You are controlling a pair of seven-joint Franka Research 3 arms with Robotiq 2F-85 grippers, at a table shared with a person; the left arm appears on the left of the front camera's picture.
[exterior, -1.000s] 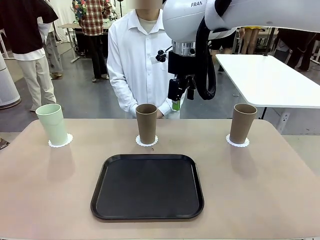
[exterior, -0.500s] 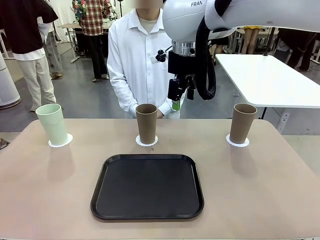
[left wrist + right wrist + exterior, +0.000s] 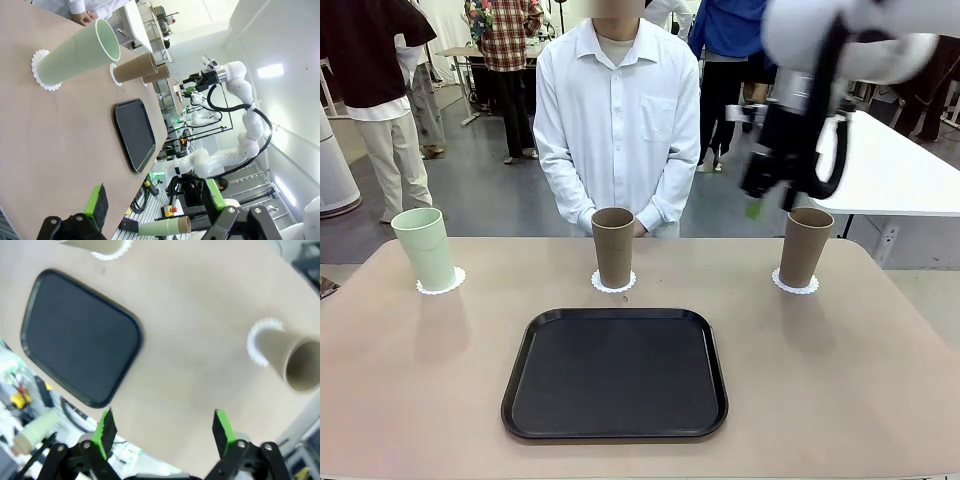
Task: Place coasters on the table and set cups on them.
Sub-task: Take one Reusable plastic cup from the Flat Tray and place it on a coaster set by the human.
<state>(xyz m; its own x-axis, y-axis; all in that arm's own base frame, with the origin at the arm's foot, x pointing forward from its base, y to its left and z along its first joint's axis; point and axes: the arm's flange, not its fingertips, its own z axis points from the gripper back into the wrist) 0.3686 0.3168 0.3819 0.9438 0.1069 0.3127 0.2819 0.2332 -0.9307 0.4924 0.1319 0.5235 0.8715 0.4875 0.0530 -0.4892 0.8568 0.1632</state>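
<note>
Cups all seated on coasters: right gripper [image 3: 767, 192] open and empty, blurred above the right tan cup [image 3: 805, 247]; left gripper [image 3: 155, 207] open, well above table [image 3: 840, 390] height. Best cleared upward, away from cup rims.

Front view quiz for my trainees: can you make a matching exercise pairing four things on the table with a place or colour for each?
Things:
1. mint green cup
2. middle brown cup
3. right-hand brown cup
4. tray

Descriptions:
a. black, nothing on it, nearest the camera
b. on a coaster directly in front of the person
c. on a coaster at the table's left end
d. on a coaster just below the raised right gripper

Pairs: 1-c, 2-b, 3-d, 4-a
</note>
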